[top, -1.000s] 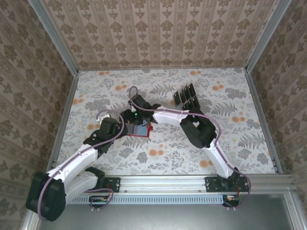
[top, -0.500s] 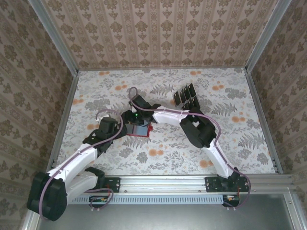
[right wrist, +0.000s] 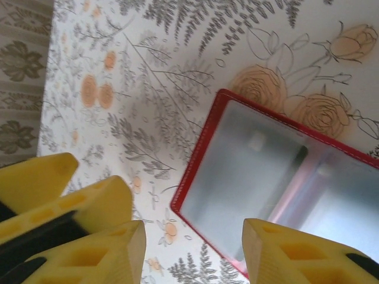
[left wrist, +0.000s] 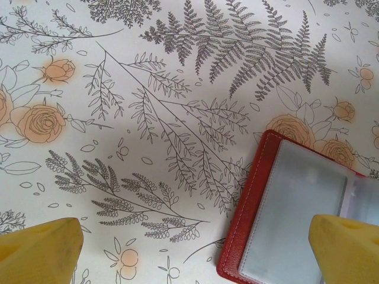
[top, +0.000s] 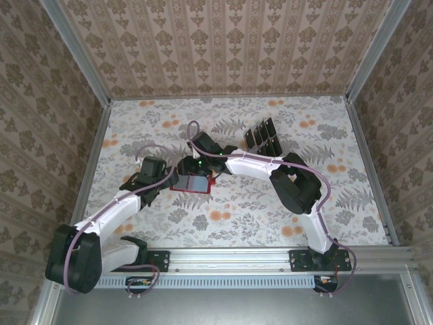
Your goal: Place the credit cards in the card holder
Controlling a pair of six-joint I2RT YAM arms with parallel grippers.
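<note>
Currently: wallet (right wrist: 249, 171), open flat on tabletop (left wrist: 148, 59), lies just ahead of right pincer (right wrist: 192, 248) (half-wide, empty) and toward left pincer's (left wrist: 195, 248) right side (wide, empty); cards (top: 262, 134) stand well apart behind right pincer, so right arm judged nearer.

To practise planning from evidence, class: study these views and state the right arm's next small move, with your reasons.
Probably raise the right gripper away from the open card holder and swing it toward the credit cards standing upright farther back and to its right. Its jaws stand apart with nothing between them, so it has no card to insert yet.
</note>
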